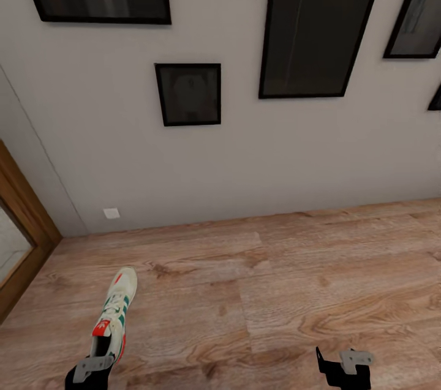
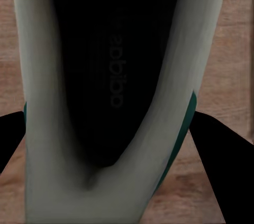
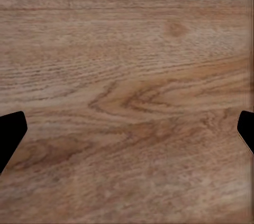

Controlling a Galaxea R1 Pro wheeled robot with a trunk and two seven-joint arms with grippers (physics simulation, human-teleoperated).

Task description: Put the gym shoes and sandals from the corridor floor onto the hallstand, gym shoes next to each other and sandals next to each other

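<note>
Right now your left claw (image 1: 92,365) grips the heel of a white sneaker with green stripes (image 1: 114,316) above the wood-plank floor (image 1: 294,292), your right claw (image 3: 127,134) hangs spread and empty, so carrying it to the rack looks next.

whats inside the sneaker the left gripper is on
The white sneaker with green stripes has a dark, empty-looking opening with a faint printed insole. The toe end is too dark to see.

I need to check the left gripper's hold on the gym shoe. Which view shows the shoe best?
The head view: the gym shoe shows nearly whole, its heel at the left gripper. The left wrist view gives a close look into its dark opening, between the fingers. The right wrist view shows floor.
</note>
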